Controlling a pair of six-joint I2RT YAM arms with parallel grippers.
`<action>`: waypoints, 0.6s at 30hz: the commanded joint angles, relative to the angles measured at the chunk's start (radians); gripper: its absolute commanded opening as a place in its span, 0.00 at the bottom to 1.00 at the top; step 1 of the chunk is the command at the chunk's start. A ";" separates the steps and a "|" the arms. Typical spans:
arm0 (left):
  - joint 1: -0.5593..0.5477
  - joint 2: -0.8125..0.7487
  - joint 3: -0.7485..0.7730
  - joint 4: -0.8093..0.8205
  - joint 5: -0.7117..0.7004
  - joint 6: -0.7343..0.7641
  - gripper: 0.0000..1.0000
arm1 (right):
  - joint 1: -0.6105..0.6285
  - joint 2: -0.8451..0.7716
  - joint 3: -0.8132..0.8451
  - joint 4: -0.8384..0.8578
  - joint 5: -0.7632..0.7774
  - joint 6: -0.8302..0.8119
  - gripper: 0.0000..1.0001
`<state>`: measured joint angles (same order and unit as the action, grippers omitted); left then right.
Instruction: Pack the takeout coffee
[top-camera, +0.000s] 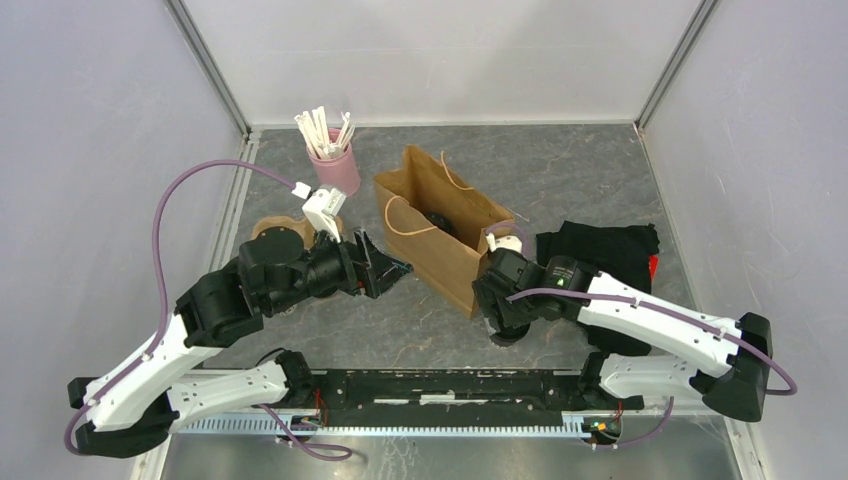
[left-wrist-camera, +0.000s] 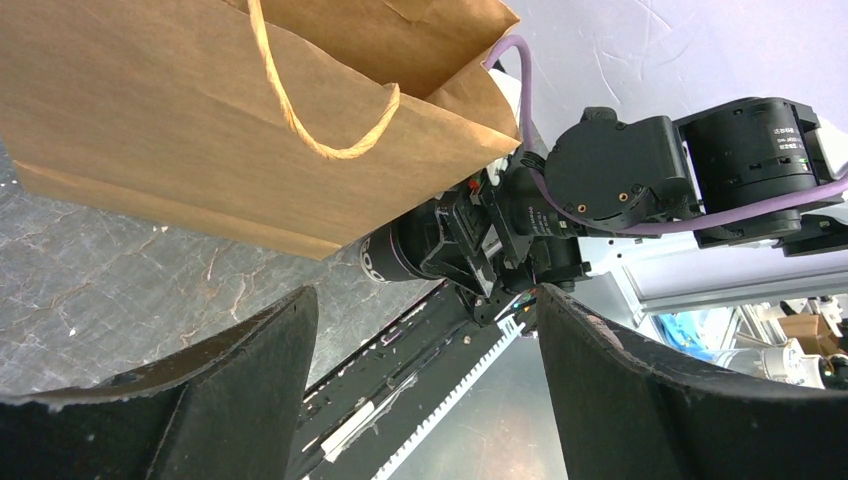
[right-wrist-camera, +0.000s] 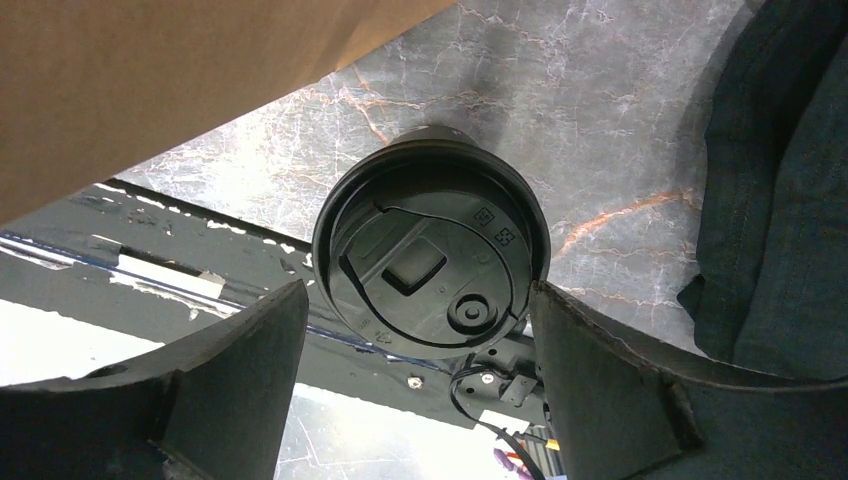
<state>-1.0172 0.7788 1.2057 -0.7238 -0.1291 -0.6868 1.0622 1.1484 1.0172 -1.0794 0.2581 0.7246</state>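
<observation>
A dark cup capped with a round black lid (right-wrist-camera: 430, 265) stands on the table by the front rail, just right of the brown paper bag (top-camera: 440, 225). My right gripper (right-wrist-camera: 418, 290) is open around the lid. Its right finger (right-wrist-camera: 600, 350) touches the lid's rim and its left finger (right-wrist-camera: 240, 350) is apart from it. In the top view the cup (top-camera: 507, 335) is mostly hidden under my right wrist. My left gripper (left-wrist-camera: 425, 330) is open and empty, left of the bag (left-wrist-camera: 250, 110) and level with its side. Something dark (top-camera: 438, 220) lies inside the bag; I cannot tell what.
A pink cup of white sticks (top-camera: 333, 165) stands behind the bag at the left. A round brown cardboard piece (top-camera: 280, 235) lies behind my left arm. A black cloth (top-camera: 610, 250) lies right of the bag. The black front rail (top-camera: 450, 385) runs along the near edge.
</observation>
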 joint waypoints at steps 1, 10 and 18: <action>-0.003 -0.001 0.000 0.031 -0.011 0.018 0.86 | 0.007 -0.004 -0.004 -0.001 0.044 0.020 0.86; -0.003 -0.019 0.000 0.015 -0.017 0.012 0.86 | 0.007 0.001 -0.048 0.020 0.041 0.011 0.81; -0.003 -0.027 0.011 0.000 -0.024 0.011 0.86 | 0.010 0.013 -0.062 0.016 0.057 0.005 0.79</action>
<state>-1.0172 0.7624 1.2041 -0.7254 -0.1299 -0.6868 1.0653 1.1572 0.9756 -1.0557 0.2722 0.7277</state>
